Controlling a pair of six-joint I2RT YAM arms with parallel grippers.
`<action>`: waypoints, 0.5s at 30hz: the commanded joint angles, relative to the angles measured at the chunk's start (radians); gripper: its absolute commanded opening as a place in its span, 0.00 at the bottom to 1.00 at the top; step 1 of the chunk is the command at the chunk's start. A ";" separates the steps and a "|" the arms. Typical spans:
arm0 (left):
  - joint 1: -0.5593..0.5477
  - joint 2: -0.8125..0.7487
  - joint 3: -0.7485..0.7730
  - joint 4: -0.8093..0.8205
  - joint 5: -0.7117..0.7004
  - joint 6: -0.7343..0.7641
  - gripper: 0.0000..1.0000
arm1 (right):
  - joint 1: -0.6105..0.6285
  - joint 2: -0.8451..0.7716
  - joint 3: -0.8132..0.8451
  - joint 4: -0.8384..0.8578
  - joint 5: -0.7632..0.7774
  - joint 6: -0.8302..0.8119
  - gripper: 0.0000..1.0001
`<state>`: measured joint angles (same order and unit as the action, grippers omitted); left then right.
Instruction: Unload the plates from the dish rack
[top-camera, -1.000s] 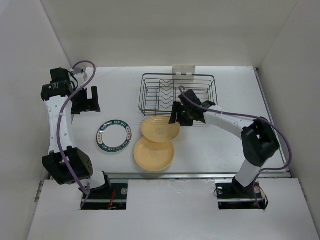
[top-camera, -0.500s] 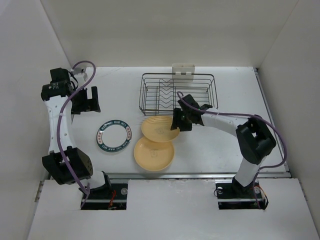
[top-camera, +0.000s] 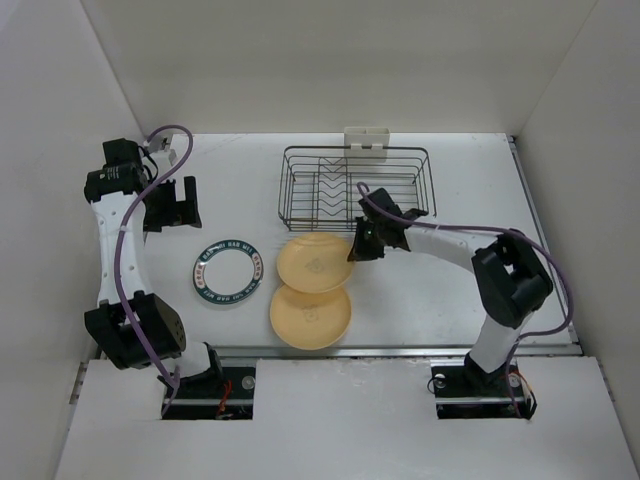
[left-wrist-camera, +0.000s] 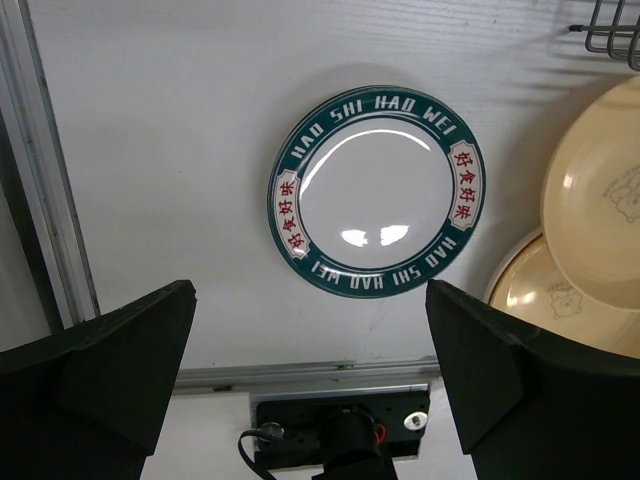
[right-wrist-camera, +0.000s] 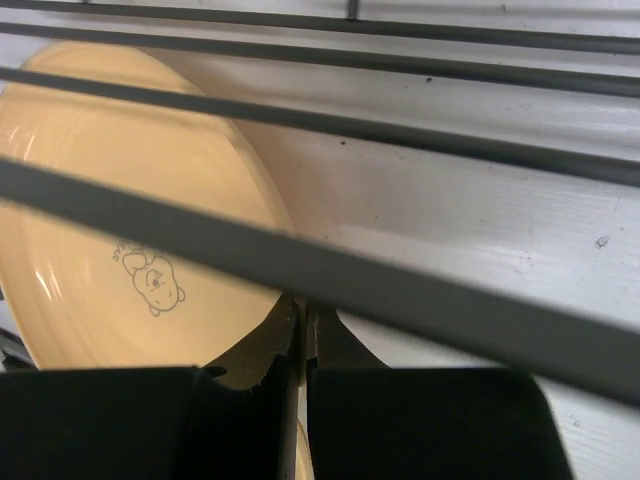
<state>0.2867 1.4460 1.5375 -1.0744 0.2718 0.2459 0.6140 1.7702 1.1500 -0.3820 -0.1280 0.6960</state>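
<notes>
Plates (top-camera: 228, 274) flat in front of the dish rack (top-camera: 355, 185), cream plate (top-camera: 312, 262) overlapping the orange plate (top-camera: 310, 322), its rim pinched by the closed right claw (top-camera: 352, 250), likely to straighten the pile; left claw (top-camera: 172, 205) wide open and idle, well left of the rack.

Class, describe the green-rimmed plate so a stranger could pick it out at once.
Find the wire dish rack on the table. In front lie three plates; the green-rimmed plate lies alone, leftmost. Unlike the two overlapping yellowish plates, it has a white centre and lettered rim.
</notes>
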 joint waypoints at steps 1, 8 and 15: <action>0.003 -0.021 -0.004 -0.001 -0.005 0.010 1.00 | 0.001 -0.089 0.034 0.052 -0.056 -0.020 0.00; 0.003 -0.021 -0.004 -0.001 -0.005 0.010 1.00 | 0.024 -0.164 0.043 0.101 -0.168 -0.117 0.00; 0.003 -0.030 -0.004 0.008 -0.005 0.001 1.00 | 0.134 -0.173 -0.038 0.080 -0.150 -0.299 0.00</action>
<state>0.2863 1.4460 1.5375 -1.0740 0.2710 0.2459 0.6888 1.6352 1.1427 -0.3313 -0.2619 0.4988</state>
